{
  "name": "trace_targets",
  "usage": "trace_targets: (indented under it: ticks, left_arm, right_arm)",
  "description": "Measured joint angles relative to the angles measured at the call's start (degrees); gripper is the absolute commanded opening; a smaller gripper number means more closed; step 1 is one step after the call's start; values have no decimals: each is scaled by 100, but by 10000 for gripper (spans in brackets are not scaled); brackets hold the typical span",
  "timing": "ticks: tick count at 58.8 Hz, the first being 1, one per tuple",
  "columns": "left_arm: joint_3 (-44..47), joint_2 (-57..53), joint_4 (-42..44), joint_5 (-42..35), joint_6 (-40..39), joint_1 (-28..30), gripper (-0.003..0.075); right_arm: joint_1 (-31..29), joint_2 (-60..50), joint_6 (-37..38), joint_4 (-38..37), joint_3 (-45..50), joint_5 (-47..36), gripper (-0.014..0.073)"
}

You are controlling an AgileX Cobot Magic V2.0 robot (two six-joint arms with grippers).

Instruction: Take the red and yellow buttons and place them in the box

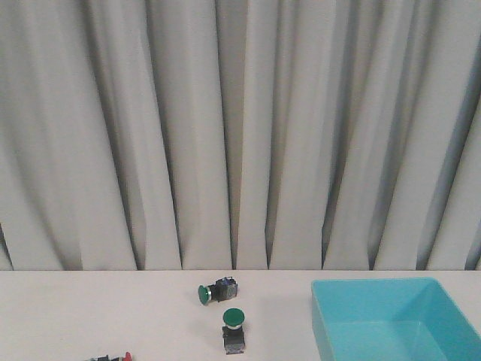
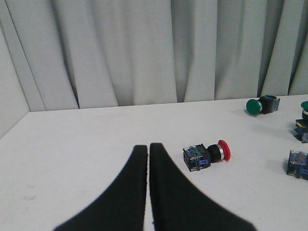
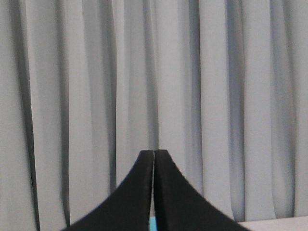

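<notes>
A red-capped button [image 2: 208, 155] lies on its side on the white table, a little ahead and to the side of my left gripper [image 2: 147, 147], which is shut and empty. In the front view only a sliver of the red button [image 1: 113, 357] shows at the bottom edge. The turquoise box [image 1: 391, 320] stands at the front right. My right gripper [image 3: 154, 153] is shut and empty, raised and facing the curtain, with a sliver of the box [image 3: 152, 223] below it. No yellow button shows. Neither gripper shows in the front view.
Two green-capped buttons sit mid-table: one on its side [image 1: 216, 290], one upright [image 1: 234, 329]. They also show in the left wrist view [image 2: 262, 104] [image 2: 303, 129], with another dark button body [image 2: 298, 164] at the edge. A grey curtain hangs behind the table.
</notes>
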Motion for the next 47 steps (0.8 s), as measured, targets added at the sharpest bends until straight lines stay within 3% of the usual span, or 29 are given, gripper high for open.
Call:
trace_targets:
  ticks: [47]
  left_arm:
    - [0, 0, 0, 0, 0, 0, -6]
  right_arm:
    - [0, 0, 321, 0, 0, 458, -4]
